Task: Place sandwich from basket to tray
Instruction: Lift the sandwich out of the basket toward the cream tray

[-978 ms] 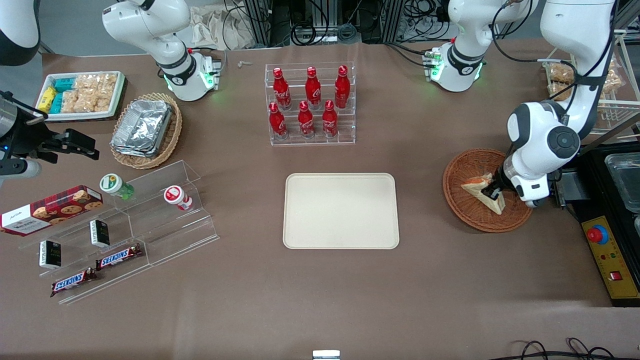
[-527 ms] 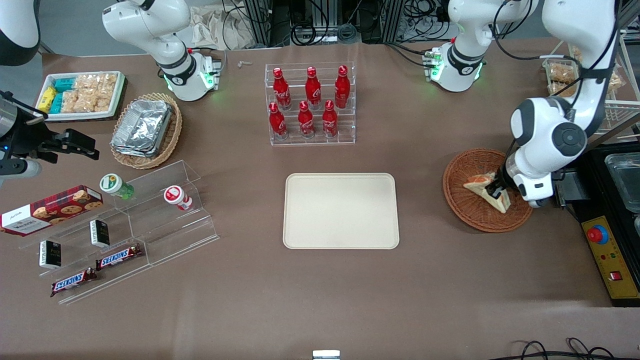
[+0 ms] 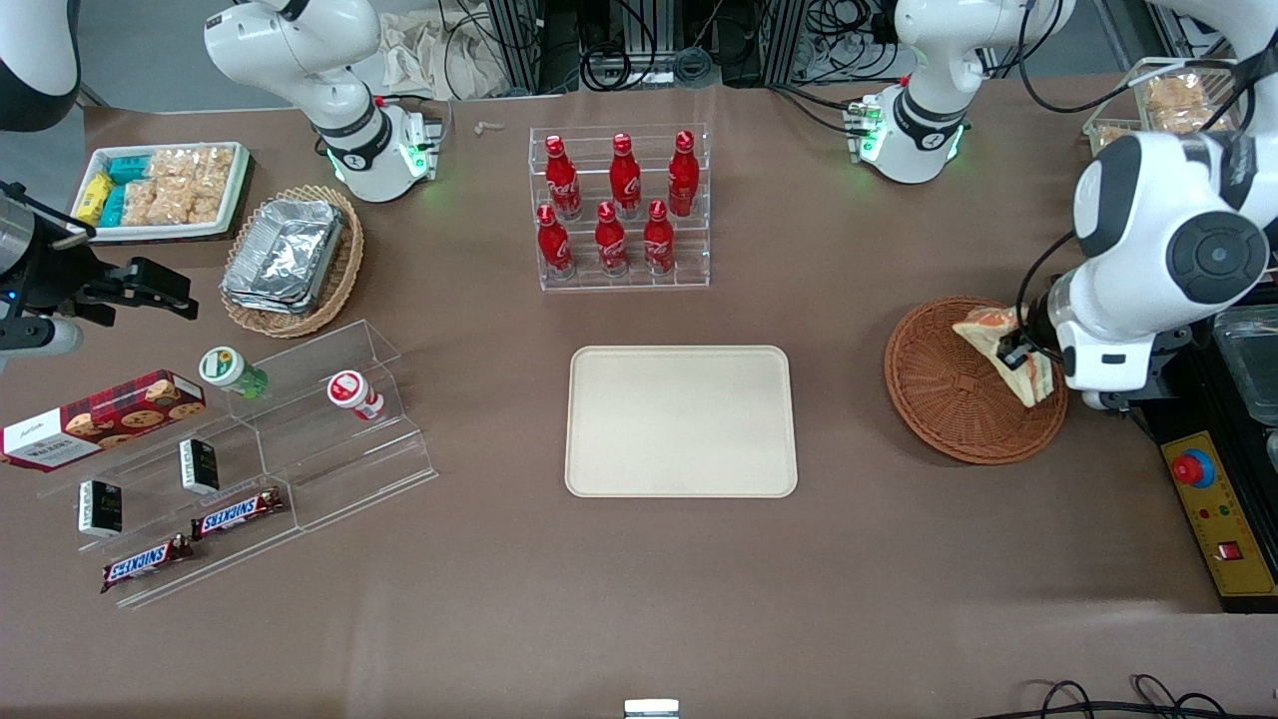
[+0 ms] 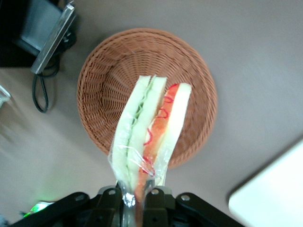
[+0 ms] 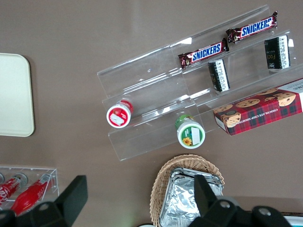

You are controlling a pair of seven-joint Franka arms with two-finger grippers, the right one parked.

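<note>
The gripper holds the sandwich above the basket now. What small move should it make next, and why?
Probably carry it sideways toward the tray. The gripper is shut on the wrapped sandwich, which hangs clear above the basket, so lifting seems done. The tray lies bare toward the parked arm's end of the table from the basket, so the carry looks unobstructed.

The sandwich [image 3: 1003, 348], a plastic-wrapped wedge of pale bread with green and orange-red filling, is hanging clear above the basket [image 3: 949, 399] at the right of the front view, pinched at one end by the gripper [image 3: 1016, 350]. The basket, round, shallow, reddish-brown wicker, is sitting empty on the table. The tray [image 3: 681, 420], flat, cream-beige and bare, is lying at centre frame, well apart from the basket.
</note>
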